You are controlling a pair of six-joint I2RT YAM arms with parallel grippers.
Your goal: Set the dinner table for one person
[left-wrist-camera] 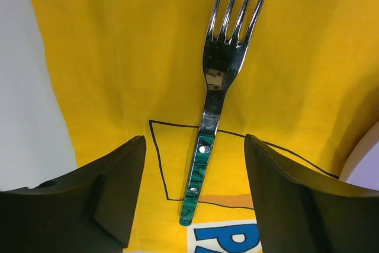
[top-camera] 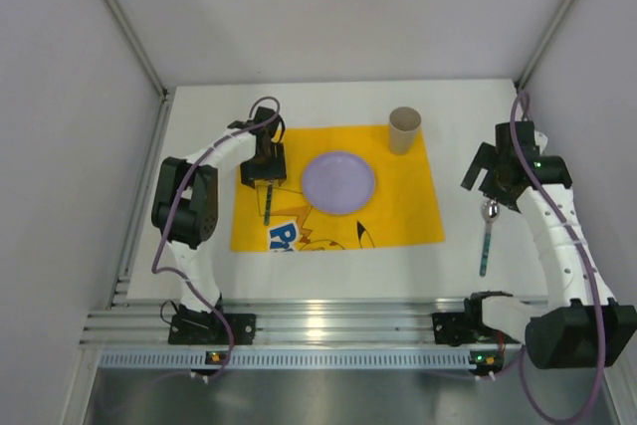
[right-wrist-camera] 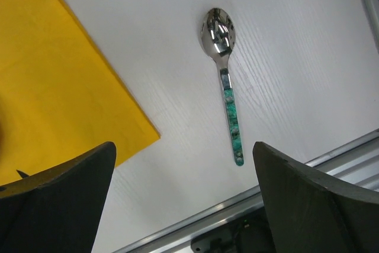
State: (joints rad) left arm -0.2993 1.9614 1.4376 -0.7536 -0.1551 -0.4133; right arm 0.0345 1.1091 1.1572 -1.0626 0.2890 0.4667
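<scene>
A: Start at the near edge. What lies past the ribbed rail (top-camera: 328, 330)?

B: Bare white dinner table (top-camera: 453, 261). On it, right of the yellow cloth (top-camera: 398, 211), is the green-handled spoon (right-wrist-camera: 228, 108), handle toward the rail. The right gripper (right-wrist-camera: 183, 161) hangs over it, fingers wide apart, holding nothing.

A: So the spoon looks like the job in hand?

B: I'd say so. Drop straight, straddle the handle across its width, and close low so the pads catch the thin metal. Then lay it on the cloth, parallel to the plate's right side.

A: And the left side?

B: The left gripper (left-wrist-camera: 194, 146) is spread too, fingers either side of the fork (left-wrist-camera: 214, 81). That lies flat on the cloth, left of the lavender plate (top-camera: 338, 182). Lift clear without nudging it.

A: Farthest?

B: The paper cup (top-camera: 404, 129), upright at the cloth's far right corner.
</scene>
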